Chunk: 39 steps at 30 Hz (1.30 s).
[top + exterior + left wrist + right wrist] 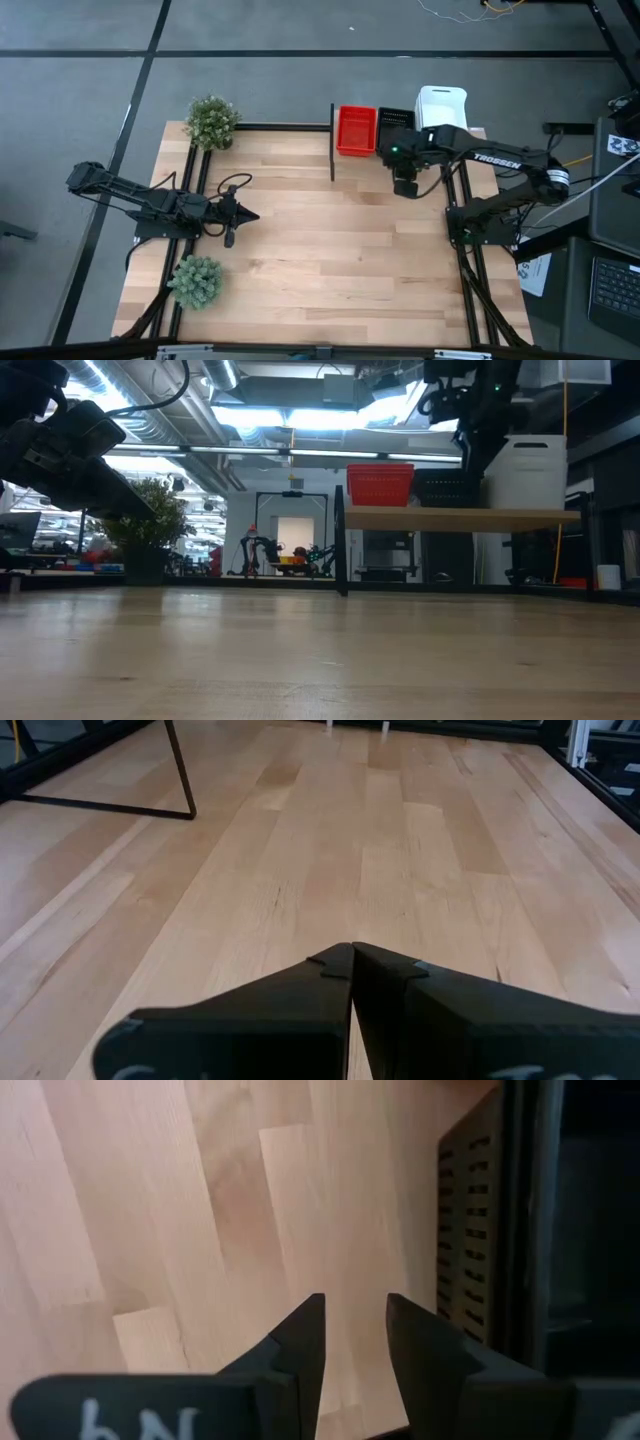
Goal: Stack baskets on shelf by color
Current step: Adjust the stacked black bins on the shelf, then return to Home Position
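On the shelf (pixel 470 133) at the table's far edge stand a red basket (pixel 356 129), a black basket (pixel 396 120) and a white basket (pixel 442 104), side by side. The low view shows the red basket (pixel 380 484), the black basket (pixel 440 488) and the white basket (pixel 530 470) on the shelf board (pixel 460 517). My right gripper (pixel 405 187) points down just in front of the black basket (pixel 470 1230); it is open (pixel 355 1305) and holds nothing. My left gripper (pixel 245 215) waits shut (pixel 352 948) over the table's left part.
Two small green potted plants stand at the table's left side, one at the far corner (pixel 211 121) and one near the front (pixel 196 281). A thin black post (pixel 332 140) marks the shelf's left end. The wooden tabletop (pixel 330 250) stretches between the arms.
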### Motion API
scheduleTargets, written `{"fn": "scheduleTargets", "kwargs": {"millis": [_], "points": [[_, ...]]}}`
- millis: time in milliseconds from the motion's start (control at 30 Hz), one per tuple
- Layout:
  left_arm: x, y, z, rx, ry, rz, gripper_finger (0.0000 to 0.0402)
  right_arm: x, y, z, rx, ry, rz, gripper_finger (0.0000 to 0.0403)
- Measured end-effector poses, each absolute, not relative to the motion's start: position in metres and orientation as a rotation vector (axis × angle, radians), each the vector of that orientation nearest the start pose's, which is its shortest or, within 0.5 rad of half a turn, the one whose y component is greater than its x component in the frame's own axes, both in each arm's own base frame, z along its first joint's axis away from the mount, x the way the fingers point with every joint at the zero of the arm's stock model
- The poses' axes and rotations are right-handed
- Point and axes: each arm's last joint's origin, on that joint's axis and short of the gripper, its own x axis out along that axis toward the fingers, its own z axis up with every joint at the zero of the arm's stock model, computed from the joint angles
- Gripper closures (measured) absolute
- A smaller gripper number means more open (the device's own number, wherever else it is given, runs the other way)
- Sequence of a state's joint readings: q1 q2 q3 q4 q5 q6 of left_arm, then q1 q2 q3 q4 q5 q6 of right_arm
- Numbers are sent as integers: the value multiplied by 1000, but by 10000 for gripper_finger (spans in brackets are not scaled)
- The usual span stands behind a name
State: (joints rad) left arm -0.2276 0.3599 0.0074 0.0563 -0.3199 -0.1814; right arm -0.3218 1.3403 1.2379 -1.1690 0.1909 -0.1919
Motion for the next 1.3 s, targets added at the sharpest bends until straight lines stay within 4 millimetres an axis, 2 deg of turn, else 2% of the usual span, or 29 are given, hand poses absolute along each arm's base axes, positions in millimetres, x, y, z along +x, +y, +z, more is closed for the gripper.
{"fn": "scheduleTargets", "kwargs": {"millis": [267, 733, 933, 1033, 1167, 1300], "points": [[114, -17, 140, -96, 276, 117, 401, 224, -84, 303, -162, 1348, -423, 296], [114, -17, 140, -94, 276, 117, 401, 227, -82, 307, -160, 1317, -416, 296], [114, -17, 141, -91, 273, 126, 401, 233, -53, 335, -30, 1212, -361, 296], [114, -17, 141, -91, 273, 126, 401, 232, -34, 342, 35, 1136, -347, 296], [114, -17, 141, -92, 273, 126, 401, 238, -8, 330, 32, 1020, -274, 296], [114, -17, 141, -92, 272, 126, 401, 247, 15, 299, -12, 962, -147, 296]]}}
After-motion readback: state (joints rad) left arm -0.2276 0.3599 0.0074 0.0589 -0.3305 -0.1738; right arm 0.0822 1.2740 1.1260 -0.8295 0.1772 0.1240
